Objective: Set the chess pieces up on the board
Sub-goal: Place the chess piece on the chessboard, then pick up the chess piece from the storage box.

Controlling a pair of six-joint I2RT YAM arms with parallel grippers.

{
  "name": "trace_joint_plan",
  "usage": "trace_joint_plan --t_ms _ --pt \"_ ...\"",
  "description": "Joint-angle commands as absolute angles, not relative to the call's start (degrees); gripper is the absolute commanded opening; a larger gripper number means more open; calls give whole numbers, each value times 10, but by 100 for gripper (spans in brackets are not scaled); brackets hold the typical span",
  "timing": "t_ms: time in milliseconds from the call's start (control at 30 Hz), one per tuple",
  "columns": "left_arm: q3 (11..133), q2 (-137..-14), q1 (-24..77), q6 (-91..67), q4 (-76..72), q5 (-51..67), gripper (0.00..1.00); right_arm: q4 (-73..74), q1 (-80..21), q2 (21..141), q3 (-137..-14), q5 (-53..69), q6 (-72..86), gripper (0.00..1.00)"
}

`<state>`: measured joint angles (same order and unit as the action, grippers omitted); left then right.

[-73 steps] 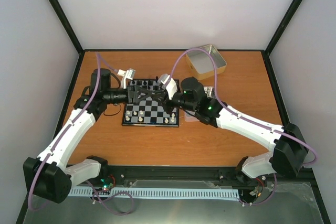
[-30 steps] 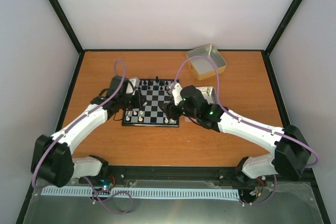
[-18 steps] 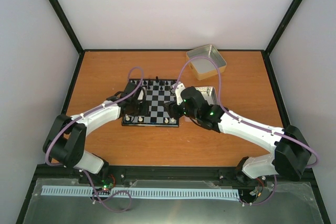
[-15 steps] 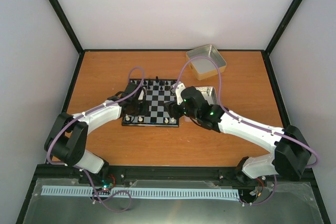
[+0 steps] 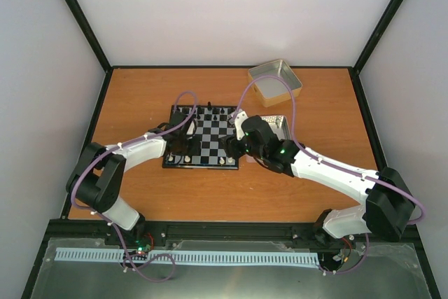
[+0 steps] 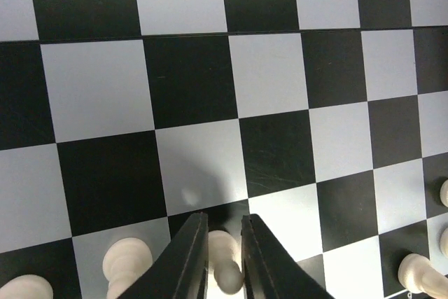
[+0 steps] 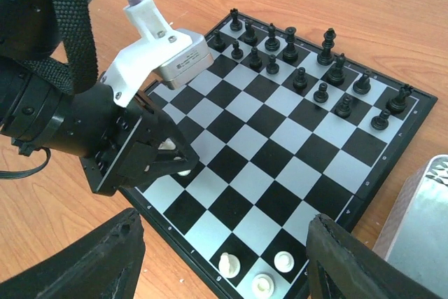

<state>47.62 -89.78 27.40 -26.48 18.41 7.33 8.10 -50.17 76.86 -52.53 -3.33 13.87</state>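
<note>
Cream piece pinched low over the board's near-left squares, with a neighbour crowding it.

My left claw (image 6: 224,220) is pressed together on a cream piece (image 6: 224,260) down on the board (image 7: 294,134), and I cannot tell whether its base sits flat or centred on one square. If I let go while it leans, I judge it will topple or roll. Another cream neighbour (image 6: 124,260) stands just beside my left finger, so spreading wide or lifting crookedly could knock it over. My right claw (image 7: 225,229) hangs spread and empty above the near-right corner, where more cream pieces (image 7: 227,264) stand; dropping there would scatter them. The black pieces (image 7: 301,78) are well apart on the far rows.
</note>
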Motion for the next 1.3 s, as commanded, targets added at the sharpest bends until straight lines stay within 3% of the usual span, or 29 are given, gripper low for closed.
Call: trace_joint_plan --t_ms 0,433,667,933,1133,1267 --pt "492 -906 276 -250 181 82 18 83 -498 765 -520 -20 141 64" --pt "523 -850 276 -253 217 79 32 101 -485 761 -532 -44 181 64" --pt "533 -741 276 -254 233 29 43 210 -384 785 -547 -105 309 60" --pt "505 -630 276 -238 215 2 52 240 -289 885 -565 -105 330 54" --pt "495 -624 276 -236 207 14 53 233 -261 998 -640 -158 335 45" --pt "496 -630 276 -234 214 10 53 233 -243 1037 -658 -179 338 46"
